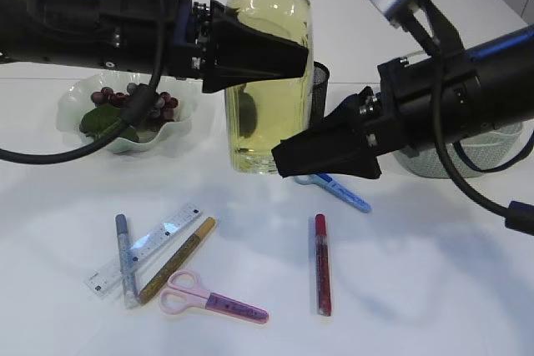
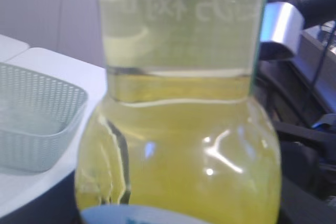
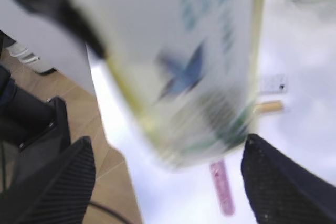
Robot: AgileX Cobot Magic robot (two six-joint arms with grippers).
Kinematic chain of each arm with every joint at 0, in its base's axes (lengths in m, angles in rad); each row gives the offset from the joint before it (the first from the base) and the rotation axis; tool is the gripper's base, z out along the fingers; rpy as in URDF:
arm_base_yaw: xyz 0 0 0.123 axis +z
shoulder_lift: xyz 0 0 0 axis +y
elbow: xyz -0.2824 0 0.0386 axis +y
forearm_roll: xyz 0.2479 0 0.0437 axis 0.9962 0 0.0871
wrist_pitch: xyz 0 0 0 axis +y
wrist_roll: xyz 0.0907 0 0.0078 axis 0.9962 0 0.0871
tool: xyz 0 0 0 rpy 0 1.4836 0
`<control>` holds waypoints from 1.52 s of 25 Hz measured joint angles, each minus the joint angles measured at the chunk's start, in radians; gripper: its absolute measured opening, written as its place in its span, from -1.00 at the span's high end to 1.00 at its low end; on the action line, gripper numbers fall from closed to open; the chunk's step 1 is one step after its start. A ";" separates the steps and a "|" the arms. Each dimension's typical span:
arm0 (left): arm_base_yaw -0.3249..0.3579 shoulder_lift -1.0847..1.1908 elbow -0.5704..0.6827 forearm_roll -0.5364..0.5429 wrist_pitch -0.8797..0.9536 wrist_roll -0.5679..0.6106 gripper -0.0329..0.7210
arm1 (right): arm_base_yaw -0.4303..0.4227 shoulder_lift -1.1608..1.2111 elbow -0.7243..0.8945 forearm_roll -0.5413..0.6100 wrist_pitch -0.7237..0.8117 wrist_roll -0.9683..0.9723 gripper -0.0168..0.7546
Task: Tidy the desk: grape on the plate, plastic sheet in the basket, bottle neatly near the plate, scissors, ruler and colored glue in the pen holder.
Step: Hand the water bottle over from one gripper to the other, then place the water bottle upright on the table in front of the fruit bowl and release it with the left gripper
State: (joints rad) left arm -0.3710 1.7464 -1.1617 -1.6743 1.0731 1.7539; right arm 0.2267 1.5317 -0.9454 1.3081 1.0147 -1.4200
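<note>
centre of the exterior view: bottle (image 1: pixel 269 64) of yellow liquid, upright in the air above the white table (image 1: pixel 417 289), reaching past the top edge. left claw (image 1: pixel 279 54) comes in from the upper left and meets the bottle at its upper body; the left wrist view is filled by the bottle, and the claw's tips are not visible there, so the grip cannot be confirmed from that view. right claw (image 1: pixel 321 152) enters from the right, its tips at the bottle's lower right; in the right wrist view its fingers (image 3: pixel 286 182) stand spread wide on either side of the blurred bottle base, not pressing it.

left of the bottle: plate (image 1: pixel 125 114) holding grapes (image 1: pixel 133 102) and a leaf. right edge, behind the right arm: basket (image 1: pixel 476 152). just behind the bottle, right of centre: black mesh pen holder (image 1: pixel 320 89).

lower frame: ruler (image 1: pixel 146 248) lying aslant, crossed by a silver glue pen (image 1: pixel 125 258) and beside a gold glue pen (image 1: pixel 178 259); pink scissors (image 1: pixel 213 299) below them; red glue pen (image 1: pixel 322 264) right of centre; blue scissors (image 1: pixel 340 191) partly under the right claw.
</note>
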 joint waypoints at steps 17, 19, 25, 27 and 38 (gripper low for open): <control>0.065 0.006 -0.002 -0.032 -0.160 0.017 -0.25 | 0.011 -0.005 0.000 -0.343 -0.047 0.377 -0.62; 0.065 0.006 -0.002 -0.032 -0.165 0.017 -0.25 | 0.011 -0.005 0.000 -0.430 -0.081 0.468 -0.61; 0.065 0.006 -0.002 -0.032 -0.177 0.009 -0.25 | 0.011 -0.005 0.000 -0.722 -0.111 0.775 -0.59; 0.065 0.006 -0.002 -0.032 -0.181 0.007 -0.25 | 0.011 -0.005 0.000 -0.827 -0.105 0.871 -0.59; 0.065 0.006 -0.002 0.002 -0.396 -0.047 -0.25 | 0.011 -0.005 -0.054 -1.217 0.041 1.165 -0.59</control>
State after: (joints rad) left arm -0.3062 1.7526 -1.1641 -1.6722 0.6769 1.7069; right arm 0.2377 1.5262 -0.9993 0.0909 1.0552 -0.2549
